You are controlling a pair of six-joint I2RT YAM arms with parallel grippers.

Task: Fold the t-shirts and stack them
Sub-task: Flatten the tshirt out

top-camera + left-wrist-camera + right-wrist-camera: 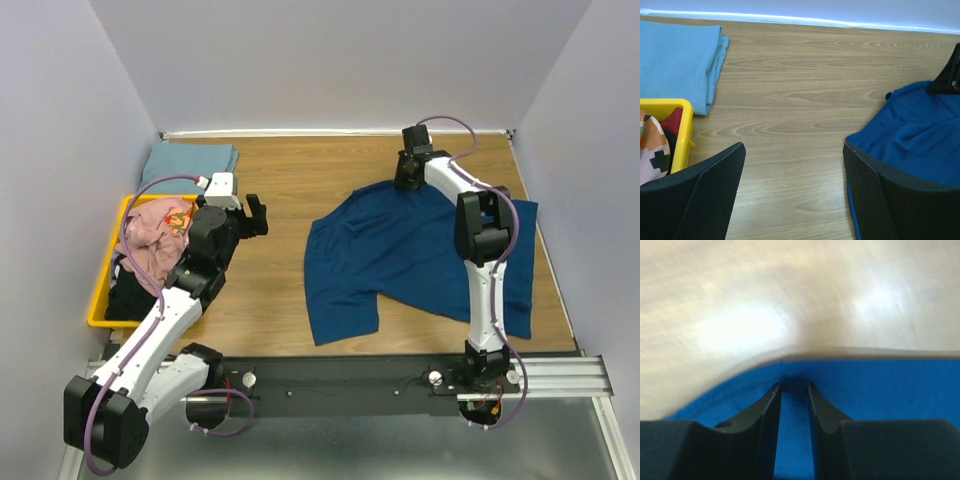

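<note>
While the blue t-shirt (400, 255) is lying spread out and rumpled on the right half of the wooden table (300, 180), one sleeve reaching toward the near edge, the right gripper (408, 178) is pressing down at the shirt's far edge. In the right wrist view its fingers (767, 405) are standing narrowly apart right at the hem, with a strip of blue cloth showing between them; whether that cloth is being pinched I cannot tell. A pale blue t-shirt (188, 162) is sitting folded in the far left corner of the table, well apart from the blue one. Just in front of it, the yellow bin (100, 290) is holding a crumpled pink t-shirt (150, 240) on top and a black t-shirt (130, 295) at its near end. The left gripper (255, 215) is hovering beside the bin, over bare wood between the bin and the blue t-shirt, its jaws standing wide and gripping nothing. The left wrist view is showing the folded shirt on one side and the blue shirt's edge on the other.
</note>
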